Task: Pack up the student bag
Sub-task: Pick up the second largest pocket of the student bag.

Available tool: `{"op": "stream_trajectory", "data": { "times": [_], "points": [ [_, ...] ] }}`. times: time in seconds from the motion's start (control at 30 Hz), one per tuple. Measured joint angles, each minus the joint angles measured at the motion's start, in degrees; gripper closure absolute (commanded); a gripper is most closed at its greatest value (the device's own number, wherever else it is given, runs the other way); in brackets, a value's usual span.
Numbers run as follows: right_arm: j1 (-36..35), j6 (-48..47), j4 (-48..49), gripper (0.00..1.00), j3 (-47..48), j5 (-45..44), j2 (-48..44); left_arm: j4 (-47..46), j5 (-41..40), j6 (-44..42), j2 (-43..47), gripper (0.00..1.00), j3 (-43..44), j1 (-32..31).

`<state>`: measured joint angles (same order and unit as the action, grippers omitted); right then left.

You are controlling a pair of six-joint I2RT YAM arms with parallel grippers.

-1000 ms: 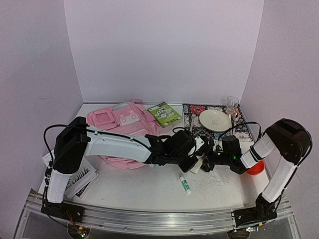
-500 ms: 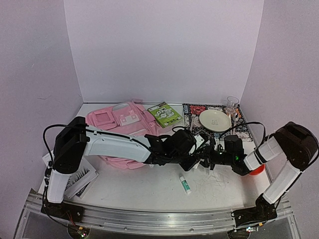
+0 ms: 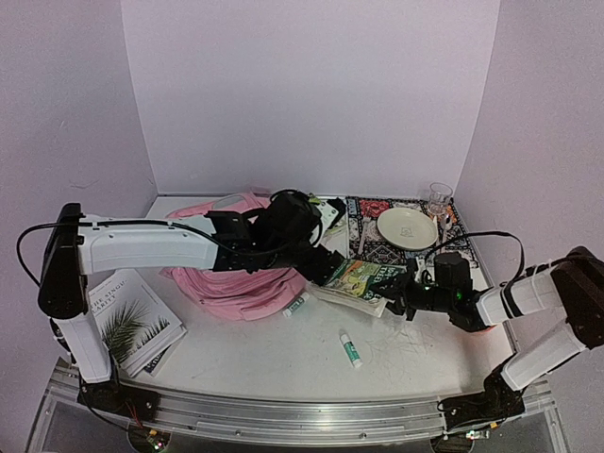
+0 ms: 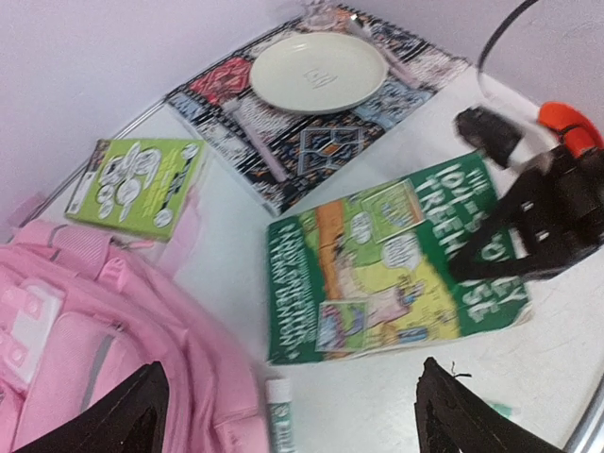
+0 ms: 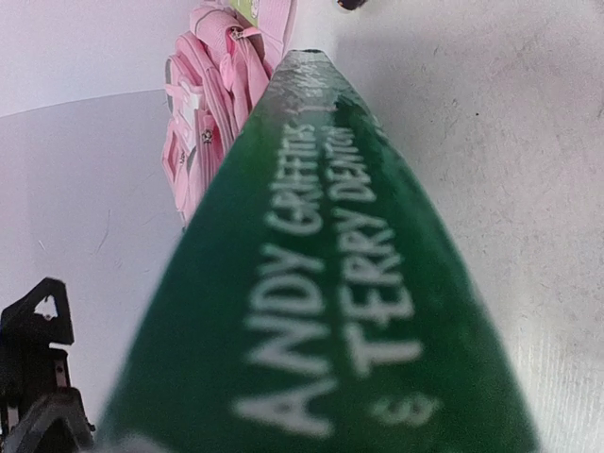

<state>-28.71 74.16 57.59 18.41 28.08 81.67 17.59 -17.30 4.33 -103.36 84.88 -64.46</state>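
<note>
Pink student bag [image 3: 236, 288]: laid flat at the back left of the table [image 3: 283, 368], partly covered by the left arm [image 3: 151, 247]; whether any pocket is unzipped cannot be told.
Green book [image 4: 377, 274]: seen outside the bag, cover up, just to the bag's right and near the patterned placemat [image 4: 311, 142].
Right gripper [image 4: 495, 236]: pressed together on the right-hand edge of the green book (its spine fills the right wrist view).
Left gripper [image 4: 293, 406]: spread wide with nothing held, hung above the ground between bag and book.
Packed so far: nothing is shown inside the bag.
Left to pack: the green book; a small green booklet [image 4: 142, 184] beside the bag's top; one white tube [image 3: 297, 304] just beside the bag and a second tube [image 3: 350, 349] nearer the front edge; a palm-leaf book [image 3: 132, 321] at the near left.
Probably not for packing: the plate [image 3: 408, 226] on the placemat.
Progress: judged to be early, since every loose item is seen on the table and only the green book is gripped.
</note>
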Motion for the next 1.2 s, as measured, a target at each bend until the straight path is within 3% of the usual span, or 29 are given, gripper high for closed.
{"op": "stream_trajectory", "data": {
  "times": [0.43, 1.2],
  "points": [
    [0.0, -4.55, -10.87, 1.0, 3.83, -2.02, -5.6, 15.02, -9.88, -3.25, 1.78, 0.01, -10.07, 7.08],
    [0.0, -5.39, -13.95, 1.0, 3.92, -2.85, -8.09, 17.13, -14.96, -7.11, -2.49, 0.01, -11.26, 8.77]
  ]
}}
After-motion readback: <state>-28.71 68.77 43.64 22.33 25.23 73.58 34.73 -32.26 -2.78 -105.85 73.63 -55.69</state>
